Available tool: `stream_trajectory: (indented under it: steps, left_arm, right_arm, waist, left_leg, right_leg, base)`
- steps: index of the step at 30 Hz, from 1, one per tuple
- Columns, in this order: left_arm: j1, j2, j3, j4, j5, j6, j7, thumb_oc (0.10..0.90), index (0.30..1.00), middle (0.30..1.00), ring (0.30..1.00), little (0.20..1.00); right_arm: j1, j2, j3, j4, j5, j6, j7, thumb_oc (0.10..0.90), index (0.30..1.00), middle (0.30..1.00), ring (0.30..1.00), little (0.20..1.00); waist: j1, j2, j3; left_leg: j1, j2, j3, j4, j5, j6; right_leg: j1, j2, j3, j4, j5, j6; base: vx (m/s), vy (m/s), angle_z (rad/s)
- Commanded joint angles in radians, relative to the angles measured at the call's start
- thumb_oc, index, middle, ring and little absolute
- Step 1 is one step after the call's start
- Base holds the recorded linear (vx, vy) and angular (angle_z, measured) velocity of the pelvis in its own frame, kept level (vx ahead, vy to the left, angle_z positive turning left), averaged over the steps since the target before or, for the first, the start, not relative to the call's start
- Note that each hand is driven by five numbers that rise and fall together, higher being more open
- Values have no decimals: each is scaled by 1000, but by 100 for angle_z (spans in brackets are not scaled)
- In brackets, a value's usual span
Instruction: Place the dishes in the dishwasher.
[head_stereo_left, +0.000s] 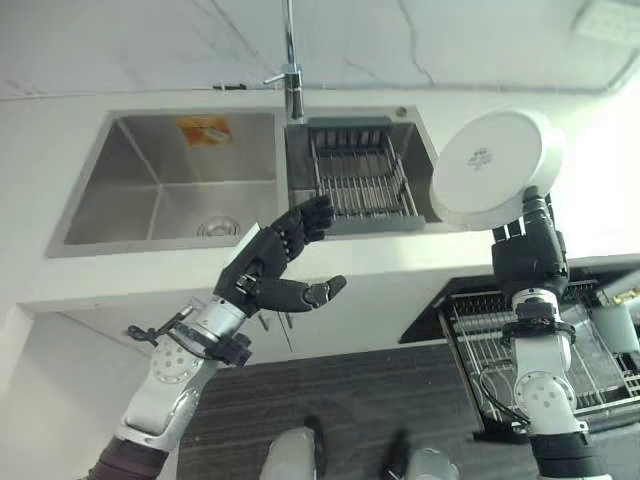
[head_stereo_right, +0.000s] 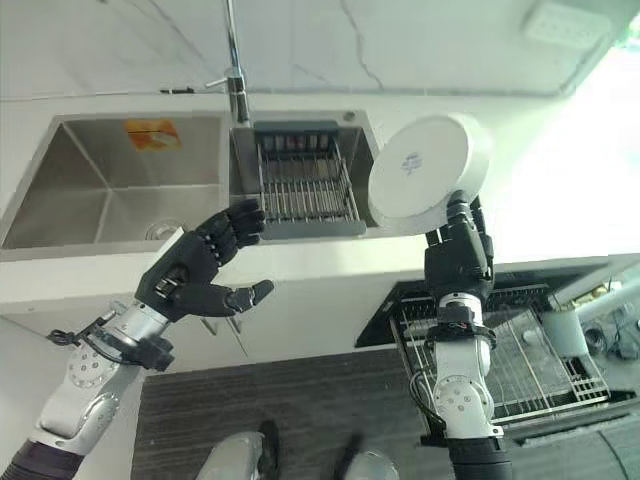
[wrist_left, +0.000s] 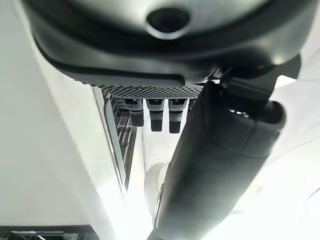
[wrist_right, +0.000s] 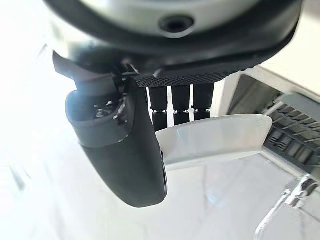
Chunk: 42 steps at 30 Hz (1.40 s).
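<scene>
The right hand (head_stereo_left: 530, 250) pinches the lower rim of a round white ceramic plate (head_stereo_left: 492, 165), held on edge at the frame's right, above the pulled-out wire dishwasher rack (head_stereo_left: 480, 340) at lower right. Mid-frame, the left hand (head_stereo_left: 275, 262) hangs open and empty before the steel sink (head_stereo_left: 130, 170). Carrying step, I'd say; next the plate must lower and slot between the rack's wires.

Not much to read here, honestly. The plate (head_stereo_left: 495, 165) has a small dark stamp on its underside, but the print's way too tiny to make out. There's also an orange sticker (head_stereo_left: 203, 130) on the back wall of the sink (head_stereo_left: 120, 215); whatever's printed on it is just a blur.
</scene>
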Motion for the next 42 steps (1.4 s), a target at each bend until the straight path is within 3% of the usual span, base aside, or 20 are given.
stream_trajectory:
  steps: [1, 4, 8, 12, 13, 17, 19, 21, 23, 26, 28, 31, 35, 38, 39, 40, 41, 42]
  left_arm:
    - [-69, 17, 19, -156, 0, -128, -12, 800, 900, 900, 900, 900]
    - [-115, 8, -23, -167, 9, -90, -30, 800, 900, 900, 900, 900]
    - [-97, -29, -37, -184, 36, -65, -39, 800, 900, 900, 900, 900]
    - [-57, -68, -63, -199, 91, -38, -49, 800, 900, 900, 900, 900]
    - [-56, -69, -64, -199, 93, -37, -50, 800, 900, 900, 900, 900]
    - [-2, -72, -90, -171, 112, -14, -60, 800, 900, 900, 900, 900]
    - [8, -74, -98, -160, 110, -2, -61, 800, 900, 900, 900, 900]
    - [80, -92, -150, -39, 120, 26, -54, 800, 900, 900, 900, 900]
    - [174, -107, -167, 121, 119, 26, -25, 800, 900, 900, 900, 900]
    - [244, -137, -123, 240, 82, 19, -10, 800, 900, 900, 900, 900]
    - [286, -164, -97, 332, 76, -11, 23, 800, 900, 900, 900, 900]
    - [306, -246, -30, 608, 74, -81, 116, 800, 900, 900, 900, 900]
    - [319, -321, 48, 830, 132, -167, 197, 800, 900, 900, 900, 900]
    - [306, -343, 73, 978, 204, -177, 183, 800, 900, 900, 900, 900]
    - [299, -347, 73, 1035, 222, -160, 166, 800, 900, 900, 900, 900]
    - [284, -337, 71, 1126, 270, -166, 155, 800, 900, 900, 900, 900]
    - [272, -329, 54, 1148, 296, -157, 158, 800, 900, 900, 900, 900]
    - [263, -320, 39, 1153, 292, -150, 162, 800, 900, 900, 900, 900]
  right_arm:
    - [-159, -4, -25, -159, -100, -127, 115, 400, 300, 300, 300, 300]
    - [-157, -5, -2, -225, -165, -87, 55, 400, 300, 300, 300, 300]
    - [-134, -19, 7, -271, -207, -47, 31, 400, 300, 300, 300, 300]
    - [-98, -55, 16, -313, -278, -10, 36, 400, 300, 300, 300, 300]
    - [-97, -55, 16, -314, -278, -9, 37, 400, 300, 300, 300, 300]
    - [-78, -95, 22, -325, -302, 42, 61, 400, 300, 300, 300, 300]
    - [-76, -99, 24, -323, -307, 50, 67, 400, 300, 300, 300, 300]
    - [-76, -125, 21, -288, -323, 85, 93, 400, 300, 300, 300, 300]
    - [-49, -140, 26, -256, -354, 100, 131, 400, 300, 300, 300, 300]
    - [-33, -133, 50, -229, -398, 94, 153, 400, 300, 300, 300, 300]
    - [-23, -123, 64, -206, -423, 83, 165, 400, 300, 300, 300, 300]
    - [-10, -105, 71, -161, -473, 76, 172, 400, 300, 300, 300, 300]
    - [-2, -106, 31, -134, -489, 99, 176, 400, 300, 300, 300, 300]
    - [-4, -98, 6, -131, -503, 91, 164, 400, 300, 300, 300, 300]
    - [-10, -86, -1, -126, -504, 75, 153, 400, 300, 300, 300, 300]
    - [-32, -57, 9, -109, -518, 36, 157, 400, 300, 300, 300, 300]
    - [-32, -43, 16, -107, -513, 7, 178, 400, 300, 300, 300, 300]
    - [-37, -36, 22, -102, -514, -2, 189, 400, 300, 300, 300, 300]
  waist:
    - [9, -35, -146]
    - [7, -36, -159]
    - [-18, -32, -172]
    - [-71, -27, -179]
    - [-72, -26, -180]
    - [-103, -14, -173]
    - [-106, -11, -170]
    - [-115, 0, -153]
    - [-93, 5, -143]
    - [-61, 13, -133]
    - [-49, 22, -136]
    - [-27, 36, -153]
    - [-18, 23, -164]
    - [-11, -2, -170]
    - [-8, -15, -166]
    - [-21, -8, -152]
    - [-37, 3, -128]
    - [-40, 4, -117]
  left_leg:
    - [60, -44, -79, -59, -154, -74]
    - [60, -25, -92, -59, -152, -101]
    - [71, 17, -74, -59, -143, -132]
    - [80, 69, -50, -59, -122, -168]
    - [80, 72, -49, -59, -121, -170]
    - [72, 158, -25, -59, -70, -215]
    - [70, 173, -24, -59, -62, -223]
    - [62, 202, -33, -59, -31, -241]
    - [66, 151, -60, -59, -15, -231]
    - [58, 67, -85, -59, -34, -196]
    - [41, 52, -82, -59, -34, -191]
    - [-19, 25, -107, -59, -24, -196]
    - [-3, -5, -118, -59, -49, -177]
    - [29, -39, -124, -59, -85, -150]
    - [41, -58, -140, -59, -99, -134]
    - [47, -68, -177, -59, -104, -101]
    - [43, -69, -207, -59, -101, -91]
    - [42, -63, -211, -59, -100, -95]
  right_leg:
    - [-1, 12, 46, -100, 43, 25]
    - [-32, 2, 43, -100, -9, 43]
    - [-58, 25, 43, -100, -55, 39]
    - [-87, 96, 95, -100, -118, 5]
    - [-88, 99, 96, -100, -119, 3]
    - [-99, 167, 115, -100, -151, -47]
    - [-102, 183, 119, -100, -156, -57]
    - [-119, 244, 144, -100, -164, -91]
    - [-118, 261, 165, -100, -161, -99]
    - [-109, 266, 181, -100, -165, -97]
    - [-104, 270, 175, -100, -169, -98]
    - [-90, 283, 153, -100, -188, -108]
    - [-66, 272, 139, -100, -208, -109]
    - [-47, 237, 111, -100, -193, -87]
    - [-34, 226, 101, -100, -179, -74]
    - [25, 271, 81, -100, -19, -37]
    - [-72, 237, 105, 17, 63, -26]
    - [-87, 212, 107, -25, 82, -30]
  base:
    - [-140, -273, -26]
    - [-118, -317, -69]
    - [-89, -263, -26]
    - [-75, -263, -35]
    - [-73, -250, -31]
    - [-91, -353, -33]
    - [-67, -262, -16]
    - [-111, -458, -29]
    - [-23, -311, -61]
    - [31, -88, -36]
    - [48, -50, -10]
    - [145, 28, 14]
    - [220, 226, 12]
    - [295, 320, 4]
    - [419, 439, 8]
    - [348, 401, 12]
    - [240, 242, 12]
    - [64, -19, 9]
